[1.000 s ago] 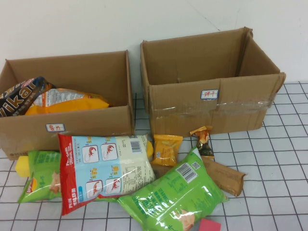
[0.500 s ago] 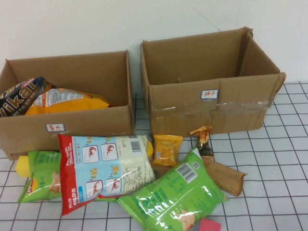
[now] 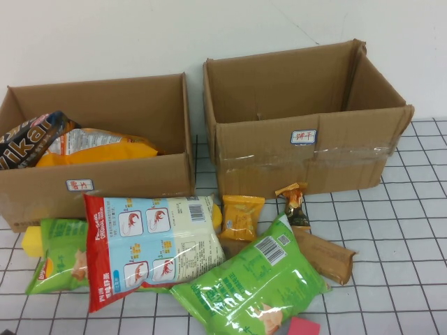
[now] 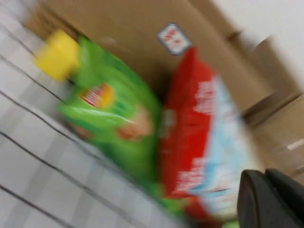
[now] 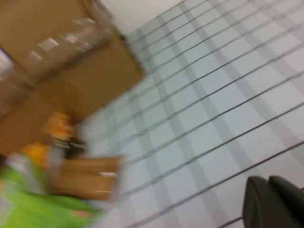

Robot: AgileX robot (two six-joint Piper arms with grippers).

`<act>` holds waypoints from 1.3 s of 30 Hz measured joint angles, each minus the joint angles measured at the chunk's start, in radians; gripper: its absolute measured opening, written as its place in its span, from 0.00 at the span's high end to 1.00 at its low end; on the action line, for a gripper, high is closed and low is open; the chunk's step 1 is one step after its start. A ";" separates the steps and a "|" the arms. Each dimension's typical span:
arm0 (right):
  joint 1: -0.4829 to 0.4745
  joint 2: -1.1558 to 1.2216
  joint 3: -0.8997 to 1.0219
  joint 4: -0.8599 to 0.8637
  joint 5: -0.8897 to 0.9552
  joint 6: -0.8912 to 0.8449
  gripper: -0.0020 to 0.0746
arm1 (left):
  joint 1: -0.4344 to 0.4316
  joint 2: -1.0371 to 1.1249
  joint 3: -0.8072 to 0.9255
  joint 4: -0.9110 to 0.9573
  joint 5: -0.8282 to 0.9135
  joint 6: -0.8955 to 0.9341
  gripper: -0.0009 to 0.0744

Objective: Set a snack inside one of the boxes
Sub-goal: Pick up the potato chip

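Note:
Several snacks lie in front of two open cardboard boxes: a red and white bag (image 3: 150,244), a large green bag (image 3: 251,283), a small green bag (image 3: 63,255), a yellow packet (image 3: 242,216), a brown bar (image 3: 325,255) and a small dark sweet (image 3: 295,202). The left box (image 3: 98,178) holds a dark bag (image 3: 28,139) and an orange bag (image 3: 98,146). The right box (image 3: 307,150) looks empty. Neither arm shows in the high view. My left gripper (image 4: 262,175) is shut and empty, near the red bag (image 4: 199,133) and small green bag (image 4: 114,114). My right gripper (image 5: 268,181) is shut and empty over bare table, away from the brown bar (image 5: 88,178).
A yellow block (image 3: 31,241) lies at the left by the small green bag, and a pink piece (image 3: 304,326) lies at the front edge. The white gridded table (image 3: 405,279) is bare to the right of the snacks. A white wall stands behind the boxes.

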State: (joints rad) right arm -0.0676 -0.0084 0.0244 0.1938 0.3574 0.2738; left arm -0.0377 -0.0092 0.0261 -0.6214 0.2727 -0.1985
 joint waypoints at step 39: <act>0.000 0.000 0.003 0.345 0.005 -0.057 0.97 | 0.000 0.951 -0.745 0.058 0.392 0.504 0.67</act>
State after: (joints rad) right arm -0.0676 -0.0084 0.0275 0.5392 0.3624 0.2173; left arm -0.0377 0.9421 -0.7186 -0.5634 0.6650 0.3053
